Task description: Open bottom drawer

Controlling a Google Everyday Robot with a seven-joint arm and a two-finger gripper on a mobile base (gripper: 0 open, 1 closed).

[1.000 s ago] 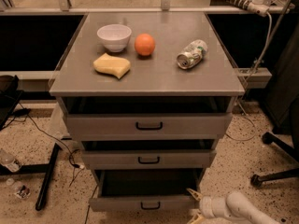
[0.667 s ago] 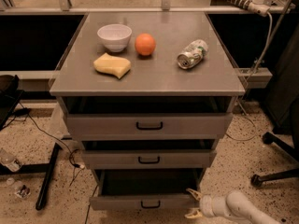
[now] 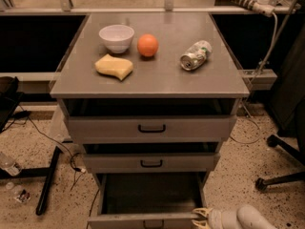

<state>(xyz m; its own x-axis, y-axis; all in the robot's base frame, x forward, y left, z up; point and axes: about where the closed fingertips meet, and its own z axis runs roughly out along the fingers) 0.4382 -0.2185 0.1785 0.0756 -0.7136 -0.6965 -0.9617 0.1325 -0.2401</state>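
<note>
The bottom drawer (image 3: 143, 219) of the grey cabinet stands pulled out, and its dark inside (image 3: 152, 192) looks empty. Its small black handle (image 3: 153, 223) is cut off by the lower edge of the view. My gripper (image 3: 202, 216), with yellowish tips on a white wrist, is at the right end of the drawer's front, at its top edge. The middle drawer (image 3: 151, 163) and the top drawer (image 3: 151, 128) are each a little way out.
On the cabinet top (image 3: 162, 82) lie a white bowl (image 3: 116, 37), an orange (image 3: 147, 45), a yellow sponge (image 3: 114, 67) and a crushed can (image 3: 195, 55). Cables and black bars (image 3: 47, 180) lie on the floor to the left. A chair base (image 3: 281, 175) stands to the right.
The bottom drawer's front has slid further out toward the camera. My gripper has moved a little back with it.
</note>
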